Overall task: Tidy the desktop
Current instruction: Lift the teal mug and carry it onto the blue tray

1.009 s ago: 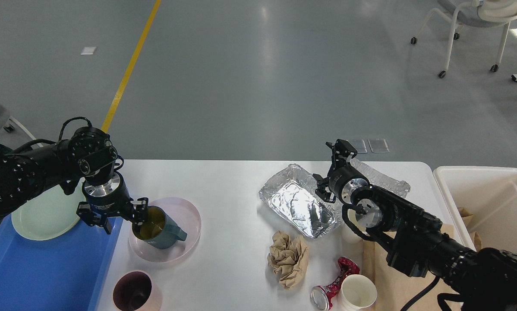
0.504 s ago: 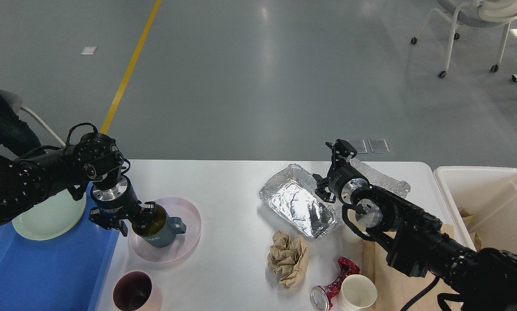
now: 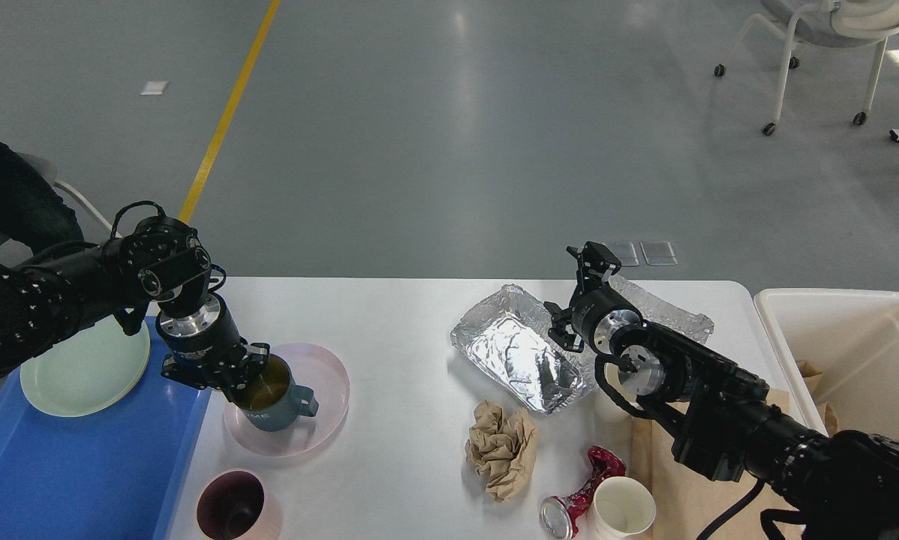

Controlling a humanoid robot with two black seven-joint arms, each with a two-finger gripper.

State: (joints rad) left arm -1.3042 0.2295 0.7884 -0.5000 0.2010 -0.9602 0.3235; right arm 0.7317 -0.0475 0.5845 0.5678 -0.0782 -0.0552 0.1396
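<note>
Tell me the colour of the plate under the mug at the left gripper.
Pale translucent pink plate, under the blue-grey mug; seen in the head view.

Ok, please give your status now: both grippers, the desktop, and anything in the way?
Left gripper shut on blue mug rim, over pink plate. Right gripper above foil tray, state unclear. Desktop cluttered: crumpled paper, crushed can.

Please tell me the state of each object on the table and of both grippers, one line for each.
Blue-grey mug: upright on the pink plate, gripped at its rim.
Left gripper: shut on the mug rim.
Right gripper: raised, open or shut unclear.
Foil tray: empty, crinkled.
Brown paper: crumpled.
Red can: crushed, lying down.
Paper cup: upright, empty.
Dark cup: upright.
</note>
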